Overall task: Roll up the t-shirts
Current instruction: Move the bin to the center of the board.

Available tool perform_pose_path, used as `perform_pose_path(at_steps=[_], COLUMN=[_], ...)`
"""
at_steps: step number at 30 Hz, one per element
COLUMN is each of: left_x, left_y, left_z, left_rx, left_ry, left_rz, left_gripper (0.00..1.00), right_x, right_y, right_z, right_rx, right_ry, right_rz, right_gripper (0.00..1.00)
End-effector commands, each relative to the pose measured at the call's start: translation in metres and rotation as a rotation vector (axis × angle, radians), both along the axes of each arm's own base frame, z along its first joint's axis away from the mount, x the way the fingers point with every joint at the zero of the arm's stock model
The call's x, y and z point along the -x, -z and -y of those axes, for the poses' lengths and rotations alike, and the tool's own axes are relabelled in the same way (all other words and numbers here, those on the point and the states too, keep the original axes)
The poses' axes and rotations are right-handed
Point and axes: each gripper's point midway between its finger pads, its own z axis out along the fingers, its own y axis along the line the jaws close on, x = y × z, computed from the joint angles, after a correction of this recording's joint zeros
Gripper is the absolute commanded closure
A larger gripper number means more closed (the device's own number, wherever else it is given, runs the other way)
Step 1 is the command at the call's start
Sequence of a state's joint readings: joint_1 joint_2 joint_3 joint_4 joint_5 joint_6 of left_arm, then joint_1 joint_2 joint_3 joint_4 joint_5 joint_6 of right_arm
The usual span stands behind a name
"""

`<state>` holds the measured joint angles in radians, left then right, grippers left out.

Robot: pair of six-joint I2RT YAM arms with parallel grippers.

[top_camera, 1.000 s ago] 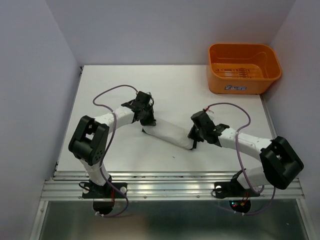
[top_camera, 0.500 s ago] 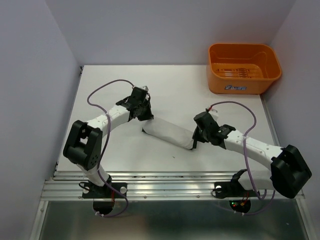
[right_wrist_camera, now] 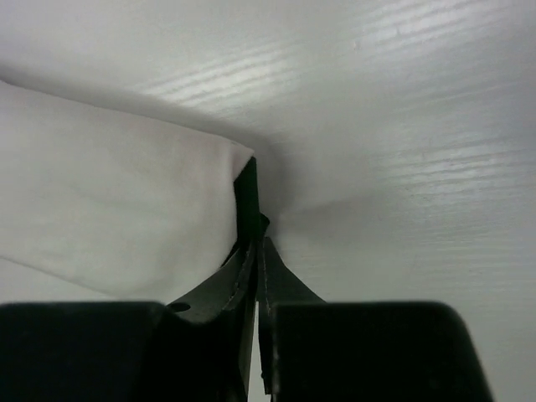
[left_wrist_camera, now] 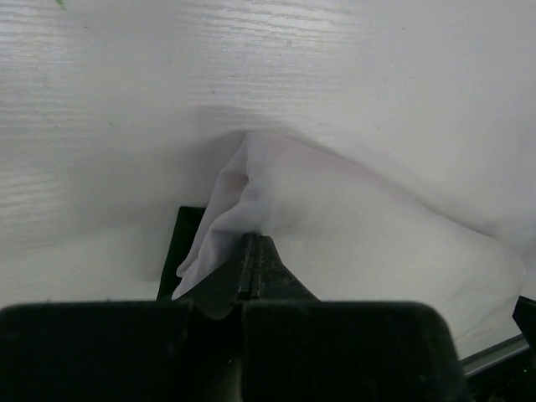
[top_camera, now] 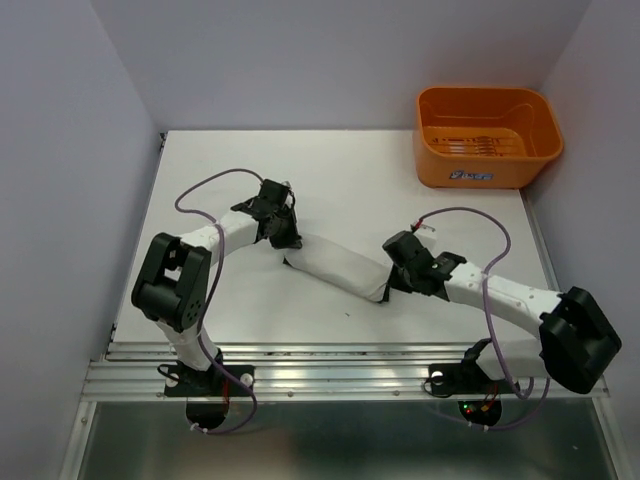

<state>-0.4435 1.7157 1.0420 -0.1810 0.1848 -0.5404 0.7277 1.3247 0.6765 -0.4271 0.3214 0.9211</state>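
Observation:
A white t-shirt (top_camera: 335, 268) lies as a long roll slanting across the middle of the table, with dark green trim at its ends. My left gripper (top_camera: 286, 241) is at the roll's far left end. In the left wrist view its jaws (left_wrist_camera: 254, 240) are shut on a fold of white cloth (left_wrist_camera: 352, 226). My right gripper (top_camera: 387, 286) is at the near right end. In the right wrist view its jaws (right_wrist_camera: 258, 244) stand almost together, pinching the dark green edge (right_wrist_camera: 245, 197) beside the white cloth (right_wrist_camera: 109, 201).
An orange plastic basket (top_camera: 440, 168) stands at the back right corner of the table. Walls close in on the left, back and right. A metal rail (top_camera: 340, 365) runs along the near edge, by both arm bases.
My left arm has shifted, its gripper moving slightly left at the roll's end. The right gripper has slid a little nearer, its forearm lowering. The roll has barely moved.

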Motion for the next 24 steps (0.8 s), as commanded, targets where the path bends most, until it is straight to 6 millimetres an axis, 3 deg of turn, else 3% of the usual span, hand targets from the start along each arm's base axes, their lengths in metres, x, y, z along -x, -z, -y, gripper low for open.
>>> perform_pose_path(at_steps=[1,3,5,7,11,12,13,14,15,16,18,19,23,24], left_x=[-0.009,-0.011,-0.017,-0.022,-0.022,-0.022,-0.007,-0.005,-0.004,-0.003,-0.001,0.000,0.006,0.007], left_y=[-0.062,-0.080,-0.112,-0.133,-0.159,-0.164,-0.183,-0.181,-0.181,-0.183,-0.182,-0.181,-0.174,-0.169], left_z=[-0.004,-0.008,-0.012,-0.015,-0.022,-0.022,-0.013,-0.012,-0.011,-0.012,-0.014,-0.015,-0.020,-0.022], left_rx=[-0.015,-0.028,-0.022,-0.015,0.012,0.034,0.136,0.144,0.146,0.149,0.146,0.146,0.115,0.108], left_ry=[0.011,0.010,0.003,-0.004,-0.004,0.001,0.054,0.057,0.056,0.055,0.053,0.053,0.061,0.061], left_rz=[0.116,0.143,0.209,0.248,0.291,0.307,0.362,0.356,0.355,0.357,0.354,0.353,0.328,0.318], left_gripper=[1.00,1.00,1.00,1.00,1.00,1.00,0.83,0.80,0.79,0.77,0.68,0.67,0.51,0.46], right_x=[-0.030,-0.040,-0.053,-0.062,-0.092,-0.101,-0.142,-0.150,-0.154,-0.170,-0.195,-0.210,-0.257,-0.272], right_y=[-0.070,-0.093,-0.118,-0.132,-0.164,-0.164,-0.209,-0.217,-0.208,-0.232,-0.230,-0.249,-0.250,-0.235], right_z=[0.012,0.021,0.028,0.033,0.046,0.047,0.068,0.073,0.071,0.082,0.089,0.098,0.122,0.122], right_rx=[0.039,0.074,0.088,0.097,0.156,0.183,0.245,0.258,0.269,0.277,0.308,0.318,0.341,0.340], right_ry=[0.070,0.091,0.107,0.112,0.109,0.105,0.161,0.176,0.171,0.197,0.203,0.212,0.219,0.205], right_rz=[0.190,0.240,0.292,0.318,0.368,0.359,0.435,0.447,0.429,0.467,0.451,0.484,0.462,0.433], right_gripper=[0.90,0.88,0.82,0.78,0.56,0.49,0.21,0.18,0.17,0.16,0.14,0.13,0.05,0.04])
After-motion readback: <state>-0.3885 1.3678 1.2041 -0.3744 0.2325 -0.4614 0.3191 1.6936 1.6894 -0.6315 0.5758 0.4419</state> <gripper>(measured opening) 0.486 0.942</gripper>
